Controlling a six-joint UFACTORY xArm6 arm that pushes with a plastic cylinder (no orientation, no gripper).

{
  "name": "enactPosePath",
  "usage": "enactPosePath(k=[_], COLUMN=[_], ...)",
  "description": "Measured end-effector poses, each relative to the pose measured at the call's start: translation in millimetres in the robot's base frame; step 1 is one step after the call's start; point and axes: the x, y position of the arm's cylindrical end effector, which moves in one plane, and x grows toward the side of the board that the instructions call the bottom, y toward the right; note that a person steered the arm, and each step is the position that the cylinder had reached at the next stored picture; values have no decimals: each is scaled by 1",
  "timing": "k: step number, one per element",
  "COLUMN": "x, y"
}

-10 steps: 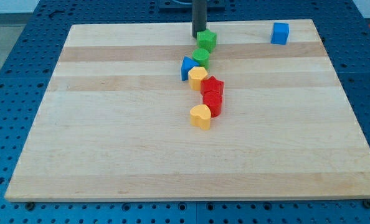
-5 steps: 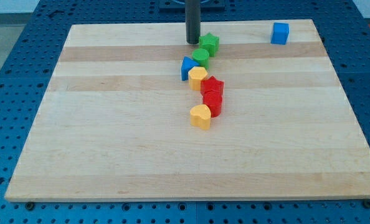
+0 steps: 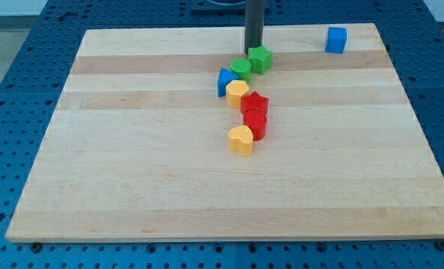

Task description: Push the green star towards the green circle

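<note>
Dark rod's tip (image 3: 253, 47) just above green star block (image 3: 260, 59), at its top-left edge. Star touching green round block (image 3: 241, 69); small blue cube (image 3: 336, 39) well apart, on pale wooden board (image 3: 132, 164).

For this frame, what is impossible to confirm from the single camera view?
- Whether my tip touches the green star: the star covers the contact spot.
- Whether the green star touches the green circle: too small to tell.
- The blue block beside the circle: partly hidden by the circle and a yellow block, so its covered part is unclear.
</note>
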Motion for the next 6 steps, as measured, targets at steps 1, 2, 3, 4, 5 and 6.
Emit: enactPosePath(k=[1,2,3,4,5,6], x=[6,10,11,15,20,20], y=[8,17,18,18,20,20])
